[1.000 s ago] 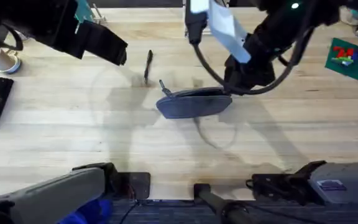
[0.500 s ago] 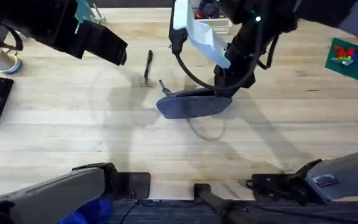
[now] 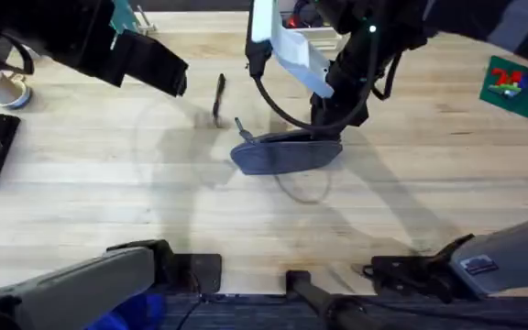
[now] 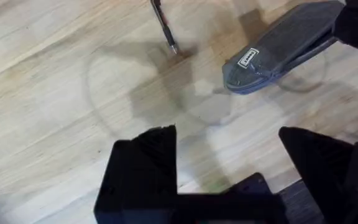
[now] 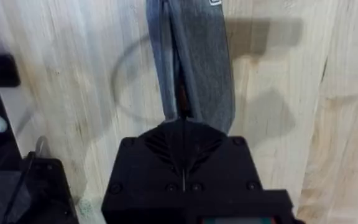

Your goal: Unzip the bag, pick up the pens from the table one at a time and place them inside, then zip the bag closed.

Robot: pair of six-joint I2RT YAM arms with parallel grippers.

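Since a second ago the right arm has shifted slightly and come down a little at the right end of the bag (image 3: 287, 152), and its right gripper (image 5: 183, 124) now sits clenched on the zipper line there, probably to grip the pull. The bag lies mid-table, toward the far edge. The pen (image 3: 218, 97) lies just beyond its left end, and the left gripper (image 4: 225, 168) hovers released nearby, likely waiting.

overhead: above, looking down-forward | wrists: close, facing table (image 3: 81, 202) | shared: bag (image 3: 287, 152)
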